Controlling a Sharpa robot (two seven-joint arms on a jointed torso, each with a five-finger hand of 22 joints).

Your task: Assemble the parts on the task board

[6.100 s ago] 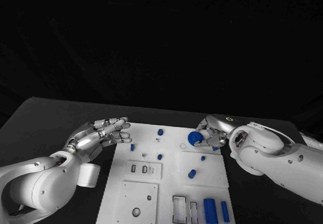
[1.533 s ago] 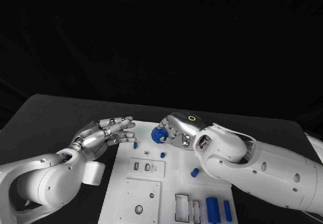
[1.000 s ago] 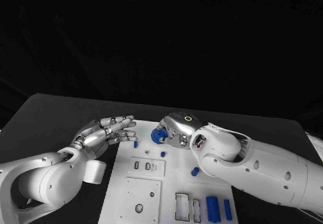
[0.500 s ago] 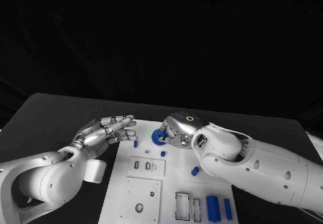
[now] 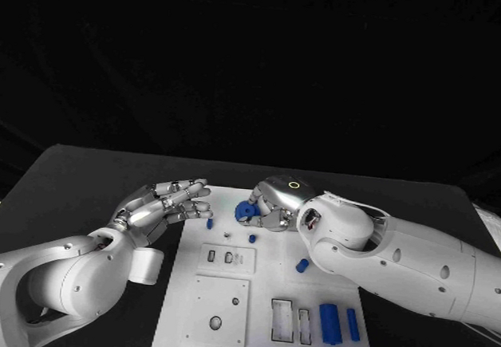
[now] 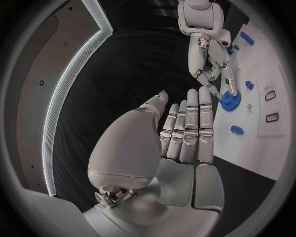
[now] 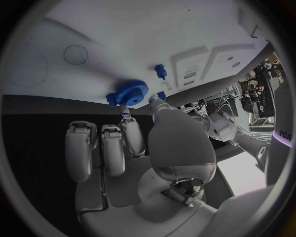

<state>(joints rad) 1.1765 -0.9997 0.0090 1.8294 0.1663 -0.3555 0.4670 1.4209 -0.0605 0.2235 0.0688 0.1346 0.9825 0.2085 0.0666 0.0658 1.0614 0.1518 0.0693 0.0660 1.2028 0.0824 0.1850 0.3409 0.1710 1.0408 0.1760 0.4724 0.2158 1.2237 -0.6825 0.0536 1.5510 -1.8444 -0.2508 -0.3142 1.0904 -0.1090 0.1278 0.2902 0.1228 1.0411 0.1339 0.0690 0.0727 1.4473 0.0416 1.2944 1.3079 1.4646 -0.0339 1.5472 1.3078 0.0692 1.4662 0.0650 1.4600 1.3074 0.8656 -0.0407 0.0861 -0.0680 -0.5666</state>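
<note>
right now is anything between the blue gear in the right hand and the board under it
A small blue peg. The right hand pinches the blue gear over the far end of the task board; the nearest small blue peg is right by the gear, partly hidden by it, and the left hand hovers off the board's side.

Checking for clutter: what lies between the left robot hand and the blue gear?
Only bare white task board, in the head view, between the left robot hand and the blue gear.

black table (image 5: 77,181), white task board (image 5: 225,300) lying flat at its middle
</note>
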